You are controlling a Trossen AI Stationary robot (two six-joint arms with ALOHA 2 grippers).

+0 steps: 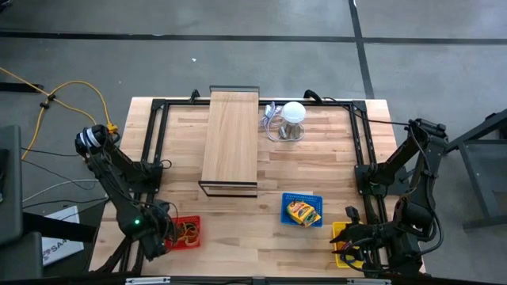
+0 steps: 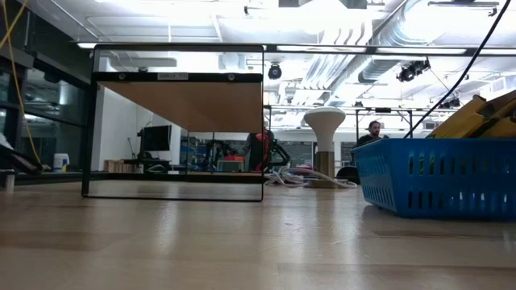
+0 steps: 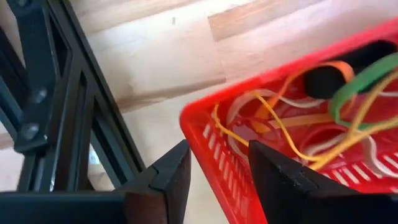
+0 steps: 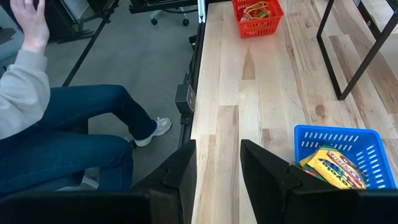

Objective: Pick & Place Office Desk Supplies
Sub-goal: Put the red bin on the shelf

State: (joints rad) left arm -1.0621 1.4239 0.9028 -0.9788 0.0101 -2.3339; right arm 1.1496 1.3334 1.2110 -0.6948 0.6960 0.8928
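A: Step in hand?

B: Looks like the very start, nothing lifted. Left gripper (image 3: 214, 177) low at the near-left corner of the table (image 1: 261, 178), fingers apart and empty, straddling the rim of the red basket (image 1: 185, 233).

A: Contents of that basket?

B: Rubber bands (image 3: 311, 118), tangled: tan, yellow-orange, one green, something black among them. All loose on the basket floor.

A: And the right side?

B: Right gripper (image 4: 217, 168) at the near-right corner, hanging over the yellow basket (image 1: 342, 235), fingers parted with nothing between. Contents of that basket too hidden to name. Blue basket (image 1: 303, 210) just left of it, near the front edge, holding yellow-orange printed packs (image 4: 333, 165).

A: Anything else on the table?

B: Wooden board (image 1: 230, 136) on a black frame, far-centre, and a white ball-like object (image 1: 294, 113) with grey cable just right of it. Neither part of the job. Also a seated person (image 4: 68, 134) in jeans off the table's edge, seen from the right wrist.

A: Next move?

B: Probably a close of the left gripper on the red basket's rim, to move the basket itself.
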